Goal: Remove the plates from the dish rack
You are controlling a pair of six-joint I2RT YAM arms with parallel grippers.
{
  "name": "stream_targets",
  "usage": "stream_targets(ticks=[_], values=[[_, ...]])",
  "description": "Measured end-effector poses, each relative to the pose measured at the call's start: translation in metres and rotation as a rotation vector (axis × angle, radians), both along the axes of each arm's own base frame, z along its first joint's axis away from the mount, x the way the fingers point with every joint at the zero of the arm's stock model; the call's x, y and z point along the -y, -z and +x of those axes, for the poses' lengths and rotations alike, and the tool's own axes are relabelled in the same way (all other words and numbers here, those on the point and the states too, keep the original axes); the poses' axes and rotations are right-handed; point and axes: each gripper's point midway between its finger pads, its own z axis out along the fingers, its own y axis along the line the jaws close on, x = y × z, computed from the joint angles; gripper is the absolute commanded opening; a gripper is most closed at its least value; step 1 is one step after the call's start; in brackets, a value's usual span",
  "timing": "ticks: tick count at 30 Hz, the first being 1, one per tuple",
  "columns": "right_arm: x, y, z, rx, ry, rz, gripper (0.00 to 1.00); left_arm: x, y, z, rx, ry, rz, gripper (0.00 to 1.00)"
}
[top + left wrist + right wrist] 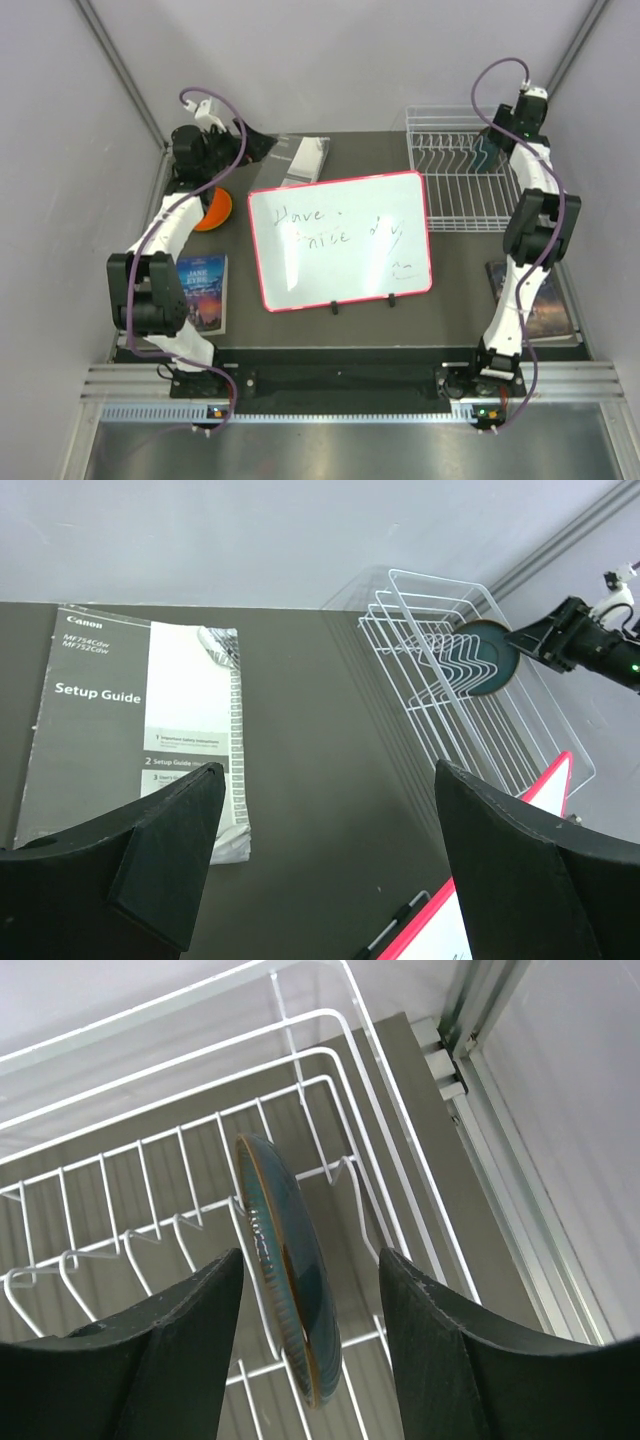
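The white wire dish rack (pixel 455 190) stands at the back right. One dark teal plate (pixel 290 1290) stands on edge between its tines and also shows in the top view (pixel 484 152). My right gripper (pixel 310 1257) is open above it, one finger on each side of the plate, with a gap on both sides. An orange plate (pixel 216 210) lies on the table at the left, partly under my left arm. My left gripper (pixel 328 770) is open and empty over bare table near the back. The red and lime green plates are out of view.
A pink-framed whiteboard (pixel 340 240) lies mid-table. A setup guide booklet (pixel 130 710) lies at the back. A Jane Eyre paperback (pixel 203 292) is at the front left and another book (pixel 545 300) at the front right. Walls close in on both sides.
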Motion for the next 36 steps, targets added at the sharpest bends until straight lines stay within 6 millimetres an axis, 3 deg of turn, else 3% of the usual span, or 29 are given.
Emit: stream_targets(ticks=[8,9,10,15,16,19,32,36], values=[[0.0,0.014,0.008,-0.032,-0.025,0.004,0.5,0.012,-0.003,-0.003,0.011,0.037,-0.012,0.89],[0.0,0.016,0.009,-0.035,-0.027,0.004,0.46,0.013,-0.002,-0.003,0.008,0.041,-0.014,0.89],[0.0,0.018,0.009,-0.04,-0.03,0.003,0.35,0.014,-0.001,-0.002,0.006,0.043,-0.015,0.88],[-0.001,0.031,0.008,-0.07,-0.041,-0.002,0.23,0.016,0.002,-0.002,0.001,0.046,-0.015,0.88],[-0.001,0.033,0.008,-0.073,-0.044,-0.003,0.14,0.016,0.002,-0.002,0.002,0.046,-0.015,0.88],[0.001,0.035,0.007,-0.088,-0.069,-0.04,0.0,0.016,0.002,-0.002,0.001,0.045,-0.015,0.88],[-0.001,0.032,0.007,-0.064,-0.057,-0.094,0.0,0.016,0.002,-0.001,0.001,0.044,-0.014,0.88],[-0.003,0.02,0.0,-0.058,-0.023,-0.158,0.0,0.015,0.002,-0.001,0.001,0.04,-0.014,0.88]])
